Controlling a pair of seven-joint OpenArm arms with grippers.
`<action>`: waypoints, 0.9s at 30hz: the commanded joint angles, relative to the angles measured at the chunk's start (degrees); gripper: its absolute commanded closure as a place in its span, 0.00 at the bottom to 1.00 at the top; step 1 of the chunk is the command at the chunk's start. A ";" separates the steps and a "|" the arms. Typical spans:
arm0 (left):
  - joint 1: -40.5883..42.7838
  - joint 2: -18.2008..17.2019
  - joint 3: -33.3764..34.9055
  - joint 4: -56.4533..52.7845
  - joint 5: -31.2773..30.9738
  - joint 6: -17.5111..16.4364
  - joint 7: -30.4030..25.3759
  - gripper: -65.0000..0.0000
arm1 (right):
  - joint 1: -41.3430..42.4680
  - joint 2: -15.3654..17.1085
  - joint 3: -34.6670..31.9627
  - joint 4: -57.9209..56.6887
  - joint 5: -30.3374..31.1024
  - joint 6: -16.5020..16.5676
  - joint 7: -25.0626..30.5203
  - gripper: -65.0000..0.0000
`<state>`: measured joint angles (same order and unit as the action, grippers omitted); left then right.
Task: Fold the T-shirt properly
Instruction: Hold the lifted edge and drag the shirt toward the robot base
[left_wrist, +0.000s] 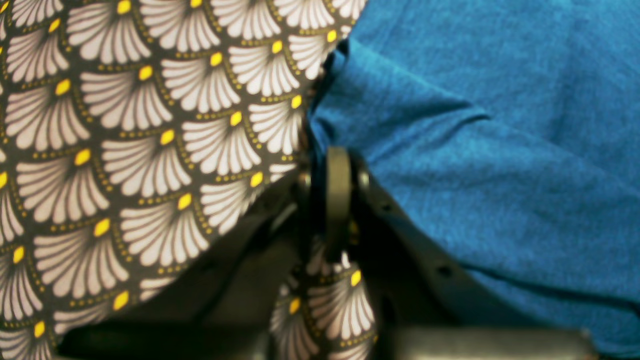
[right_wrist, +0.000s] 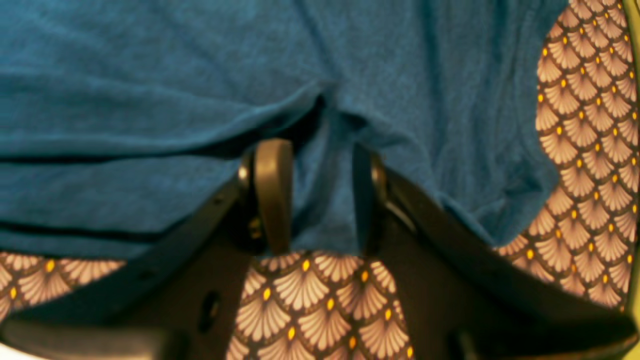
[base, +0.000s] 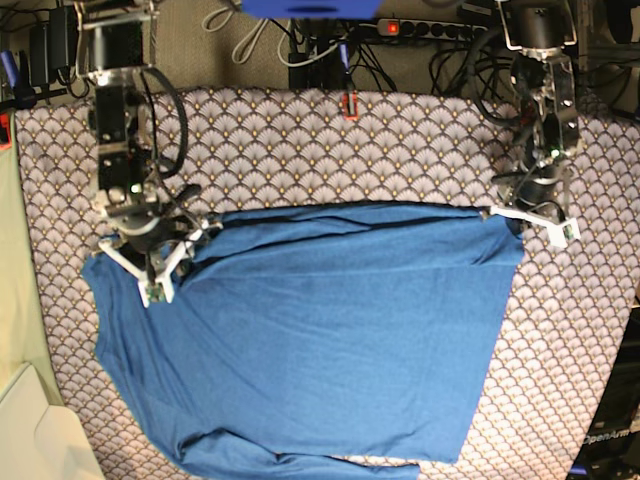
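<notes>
- Blue knit T-shirt (base: 310, 340) lies spread over the middle of the table, its far edge drawn into a nearly straight line between the two arms, its near hem reaching the front of the base view.
- Patterned tablecloth (base: 300, 150), dark with pale fan scallops and yellow dots, covers the whole work surface.
- Left gripper (left_wrist: 330, 165): jaws closed, pinching the T-shirt's edge at its corner just over the cloth.
- Right gripper (right_wrist: 320, 195): jaws parted, blue fabric lying loose between the fingers (right_wrist: 272, 190), not clamped.
- Room: cables (base: 440, 50) and a power strip (base: 420, 25) with a red light sit behind the table.
</notes>
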<state>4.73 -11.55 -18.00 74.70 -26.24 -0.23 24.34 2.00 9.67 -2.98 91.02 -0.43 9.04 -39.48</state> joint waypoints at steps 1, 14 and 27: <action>-0.73 -0.27 0.02 0.69 -0.27 -0.08 1.64 0.99 | 0.07 0.22 0.21 1.33 0.03 -0.03 1.11 0.67; -1.17 -0.45 0.02 0.78 -0.27 -0.08 1.64 0.99 | -1.52 0.04 0.30 -4.12 0.29 -0.03 1.81 0.67; -1.17 -0.45 0.02 0.78 -0.27 -0.08 1.73 0.99 | -1.69 -0.48 0.21 -7.64 0.29 -0.03 1.81 0.85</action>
<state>4.08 -11.57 -18.00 74.78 -26.24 -0.21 25.30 -0.27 8.97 -2.92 83.15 0.36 8.99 -36.93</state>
